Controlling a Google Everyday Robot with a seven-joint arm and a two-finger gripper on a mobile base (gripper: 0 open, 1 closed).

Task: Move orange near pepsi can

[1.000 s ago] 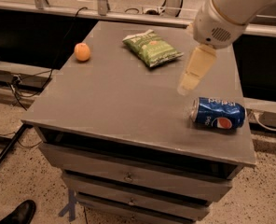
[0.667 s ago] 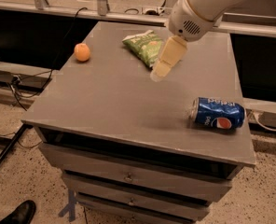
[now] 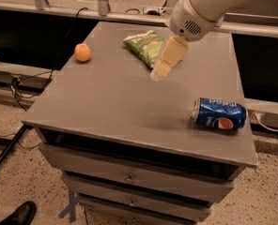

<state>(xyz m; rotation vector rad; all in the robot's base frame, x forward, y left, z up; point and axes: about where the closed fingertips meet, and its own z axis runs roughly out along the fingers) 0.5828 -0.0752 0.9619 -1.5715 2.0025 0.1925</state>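
Orange (image 3: pixel 82 52), small, round and smooth-skinned, sits alone near the far left edge of the bench (image 3: pixel 111 102). It is well apart from the pepsi can (image 3: pixel 220 114), which lies on its side by the front right corner. I judge this is the reaching step. My hand (image 3: pixel 161 69) hangs above mid-bench beside a green chip bag (image 3: pixel 146 46), carrying nothing; whether it is released or clenched I cannot tell. Next it must cross left and descend over the fruit.
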